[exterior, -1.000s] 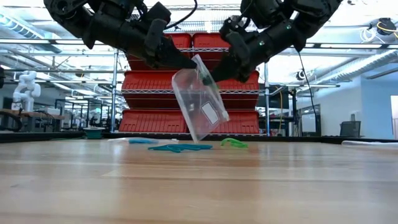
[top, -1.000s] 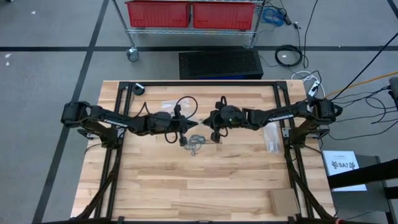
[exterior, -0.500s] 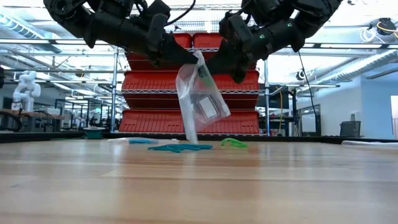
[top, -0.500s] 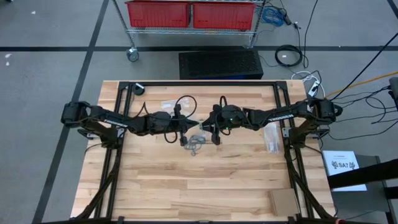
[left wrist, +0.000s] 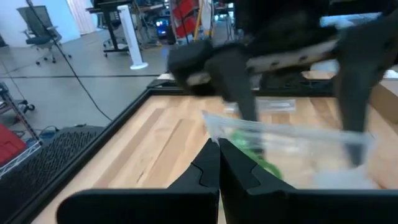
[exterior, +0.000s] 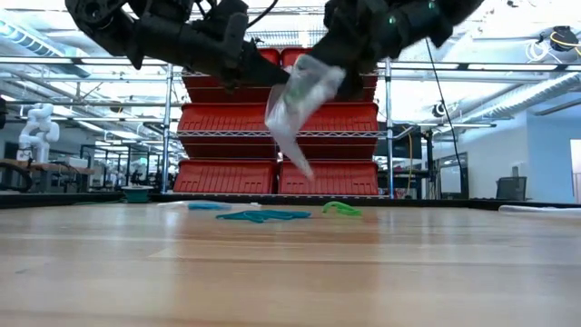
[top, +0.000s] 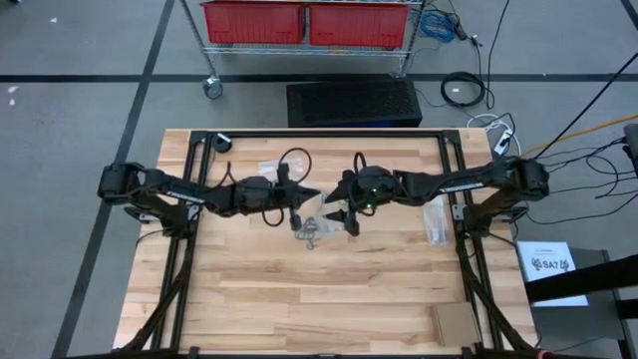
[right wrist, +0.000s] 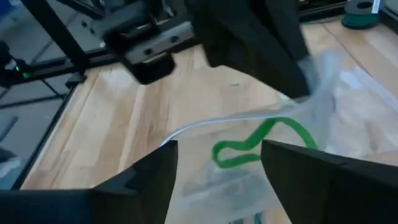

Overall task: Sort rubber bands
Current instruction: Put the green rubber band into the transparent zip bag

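A clear plastic bag (exterior: 298,98) is held in the air above the middle of the table (top: 249,299), gripped by the left claw only. Its mouth edge is pinched by the left claw (top: 311,194), whose fingers (left wrist: 214,168) are pressed together on the film. The right claw (top: 337,216) is set at the bag's opposite edge with its fingers (right wrist: 155,171) spread wide, the bag's open mouth lying between them. A green rubber band (right wrist: 261,143) is seen inside the bag. On the table below, toward 6 o'clock from the claws, a small heap of rubber bands (top: 309,233) is left loose; in the low view a teal pile (exterior: 260,215) and a green one (exterior: 340,209) are seen lying apart.
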Controlling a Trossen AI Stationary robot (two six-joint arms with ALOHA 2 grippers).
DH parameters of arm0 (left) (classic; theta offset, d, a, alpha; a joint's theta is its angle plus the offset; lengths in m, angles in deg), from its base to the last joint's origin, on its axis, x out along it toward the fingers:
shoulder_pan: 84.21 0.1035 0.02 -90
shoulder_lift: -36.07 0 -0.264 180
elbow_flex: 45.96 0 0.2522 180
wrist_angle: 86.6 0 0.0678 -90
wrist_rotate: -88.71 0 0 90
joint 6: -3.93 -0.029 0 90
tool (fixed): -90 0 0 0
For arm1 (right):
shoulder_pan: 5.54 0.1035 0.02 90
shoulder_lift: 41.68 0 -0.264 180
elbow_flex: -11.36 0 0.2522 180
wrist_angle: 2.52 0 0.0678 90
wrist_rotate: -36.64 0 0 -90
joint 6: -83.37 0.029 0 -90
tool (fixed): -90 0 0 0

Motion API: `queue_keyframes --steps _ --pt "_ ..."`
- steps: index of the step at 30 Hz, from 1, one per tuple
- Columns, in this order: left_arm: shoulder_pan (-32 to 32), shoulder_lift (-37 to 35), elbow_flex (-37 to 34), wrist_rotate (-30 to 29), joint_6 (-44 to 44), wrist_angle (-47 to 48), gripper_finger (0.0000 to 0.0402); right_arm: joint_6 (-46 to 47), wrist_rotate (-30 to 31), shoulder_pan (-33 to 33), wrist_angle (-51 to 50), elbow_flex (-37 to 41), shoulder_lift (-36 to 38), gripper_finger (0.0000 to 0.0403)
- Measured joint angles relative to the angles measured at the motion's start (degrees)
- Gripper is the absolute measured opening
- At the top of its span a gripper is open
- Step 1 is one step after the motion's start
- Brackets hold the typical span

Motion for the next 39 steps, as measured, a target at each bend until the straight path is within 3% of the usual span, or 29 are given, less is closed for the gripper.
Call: queue_keyframes --steps 6,13,20,25,33,39 --pt "0.6 0.0 0.0 0.0 0.3 -0.9 0.0000 -3.5 1.1 1.6 -13.2 -8.9 0.5 0.0203" --pt "0.6 0.0 0.0 0.0 0.3 -1.2 0.0000 -3.1 11.0 2.1 -33.1 -19.5 0.6 0.0207" --pt "0.6 0.0 0.0 0.1 -0.1 -1.1 0.0000 0.2 12.3 0.4 -45.9 -21.0 0.6 0.0227" --pt "0.6 0.0 0.0 0.5 -1.1 -1.1 0.0000 -0.1 11.9 -1.0 -43.7 -15.5 0.6 0.0227" --pt "0.6 0.0 0.0 2.1 -1.1 -1.3 0.0000 -1.2 8.5 -2.7 -22.3 -4.4 0.8 0.0225" --pt "0.6 0.0 0.0 2.2 -1.1 -0.9 0.0000 -1.6 10.8 -3.2 -21.2 -1.3 0.8 0.0167"
